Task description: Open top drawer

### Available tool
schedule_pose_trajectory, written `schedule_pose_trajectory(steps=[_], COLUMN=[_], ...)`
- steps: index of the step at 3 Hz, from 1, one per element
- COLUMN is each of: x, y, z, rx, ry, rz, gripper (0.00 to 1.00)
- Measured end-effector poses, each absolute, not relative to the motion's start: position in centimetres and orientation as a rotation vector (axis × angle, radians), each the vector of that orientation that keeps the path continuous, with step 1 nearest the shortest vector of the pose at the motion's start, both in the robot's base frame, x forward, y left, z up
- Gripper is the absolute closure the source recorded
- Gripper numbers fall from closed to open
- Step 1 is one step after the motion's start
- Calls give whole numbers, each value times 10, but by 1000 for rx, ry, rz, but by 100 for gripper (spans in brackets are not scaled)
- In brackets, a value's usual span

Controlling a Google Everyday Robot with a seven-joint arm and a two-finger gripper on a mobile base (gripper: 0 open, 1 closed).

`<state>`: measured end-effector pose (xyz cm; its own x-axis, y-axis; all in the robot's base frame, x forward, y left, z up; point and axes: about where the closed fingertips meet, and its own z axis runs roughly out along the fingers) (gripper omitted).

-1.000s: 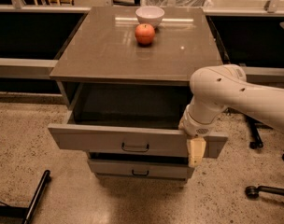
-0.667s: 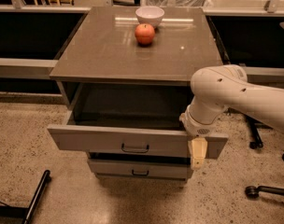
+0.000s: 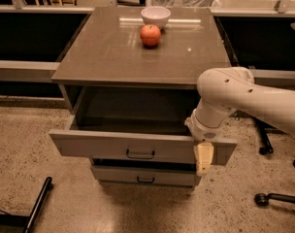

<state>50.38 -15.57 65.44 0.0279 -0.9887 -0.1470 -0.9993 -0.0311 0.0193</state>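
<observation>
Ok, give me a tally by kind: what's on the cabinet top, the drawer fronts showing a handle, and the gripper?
Apple: 1
White bowl: 1
Drawer fronts with a handle showing: 2, the top drawer, open, and the lower drawer, slightly open
Gripper: 1, hanging at the top drawer's front right corner
Total: 5

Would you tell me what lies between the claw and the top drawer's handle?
Only bare drawer front, in the camera view: the claw hangs at the right end of the top drawer, its handle at centre.
</observation>
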Motion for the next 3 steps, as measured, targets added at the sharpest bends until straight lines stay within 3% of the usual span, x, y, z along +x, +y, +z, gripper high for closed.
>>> schedule_pose_trajectory(steps=[2, 3], x=[460, 447], y=[-152, -149], z=[670, 675], rx=[-2267, -2293], ry=[2105, 2082], rz=[331, 406], gripper=[41, 47])
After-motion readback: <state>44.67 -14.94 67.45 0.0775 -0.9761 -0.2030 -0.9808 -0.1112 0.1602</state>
